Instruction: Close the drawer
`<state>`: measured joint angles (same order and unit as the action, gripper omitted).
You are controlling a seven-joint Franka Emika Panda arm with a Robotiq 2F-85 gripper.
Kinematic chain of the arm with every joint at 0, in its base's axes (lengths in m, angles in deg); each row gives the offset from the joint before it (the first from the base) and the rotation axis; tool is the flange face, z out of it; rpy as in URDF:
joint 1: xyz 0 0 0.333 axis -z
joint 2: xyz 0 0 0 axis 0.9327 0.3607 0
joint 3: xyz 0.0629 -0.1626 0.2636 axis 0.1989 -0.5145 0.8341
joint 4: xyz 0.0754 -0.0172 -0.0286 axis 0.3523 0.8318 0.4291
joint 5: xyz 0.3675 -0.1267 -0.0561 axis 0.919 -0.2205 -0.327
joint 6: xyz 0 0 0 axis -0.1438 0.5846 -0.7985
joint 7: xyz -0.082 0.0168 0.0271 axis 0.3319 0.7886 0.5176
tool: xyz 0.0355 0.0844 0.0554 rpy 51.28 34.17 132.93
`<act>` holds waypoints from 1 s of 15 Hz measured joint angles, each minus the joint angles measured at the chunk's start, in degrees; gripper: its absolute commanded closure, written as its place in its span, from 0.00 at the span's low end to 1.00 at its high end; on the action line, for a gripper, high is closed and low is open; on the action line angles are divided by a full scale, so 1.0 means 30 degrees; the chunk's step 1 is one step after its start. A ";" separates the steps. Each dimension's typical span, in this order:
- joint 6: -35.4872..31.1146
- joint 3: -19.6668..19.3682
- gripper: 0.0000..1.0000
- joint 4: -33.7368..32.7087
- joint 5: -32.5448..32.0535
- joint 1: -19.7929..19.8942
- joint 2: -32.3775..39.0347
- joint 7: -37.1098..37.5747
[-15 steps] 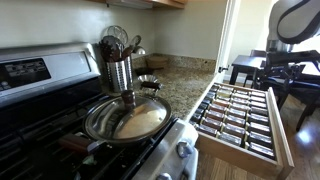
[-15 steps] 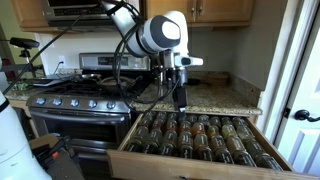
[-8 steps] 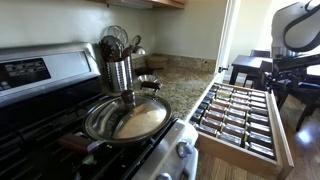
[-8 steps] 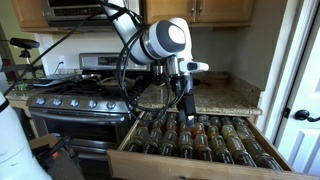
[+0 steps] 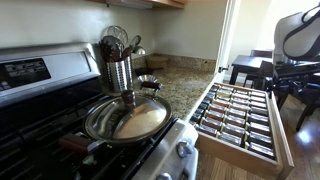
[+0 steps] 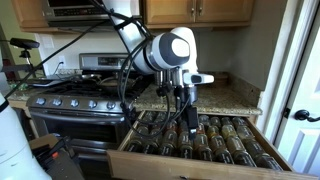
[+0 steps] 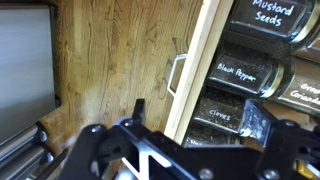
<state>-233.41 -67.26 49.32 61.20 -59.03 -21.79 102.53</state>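
Over the front lip of the drawer, lining up my push.
It stands pulled well out at six o'clock under the speckled granite counter: light wood, pale flat front, rows of dark-labelled spice jars. My gripper hangs with fingers apart, straddling that lip. Next, I judge: drop outside the panel and press toward twelve o'clock.

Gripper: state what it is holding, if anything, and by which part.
Nothing is held. In the wrist view the gripper is open, and between its jaws only the front edge of the drawer, some spice jars and the floor show.
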 measured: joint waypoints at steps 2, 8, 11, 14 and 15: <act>-0.1116 -0.0420 0.00 -0.0011 0.1031 0.0302 0.1085 -0.0131; -0.3429 -0.1044 0.00 -0.0381 0.5356 0.0910 0.3771 -0.2007; -0.3994 -0.0967 0.00 -0.0725 0.7016 0.0917 0.4617 -0.2892; -0.4711 -0.0873 0.00 -0.1051 0.7969 0.0786 0.5332 -0.3265; -0.5002 -0.0866 0.00 -0.1152 0.8169 0.0696 0.5557 -0.3313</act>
<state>-248.41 -69.86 45.87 85.71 -56.94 -5.11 92.59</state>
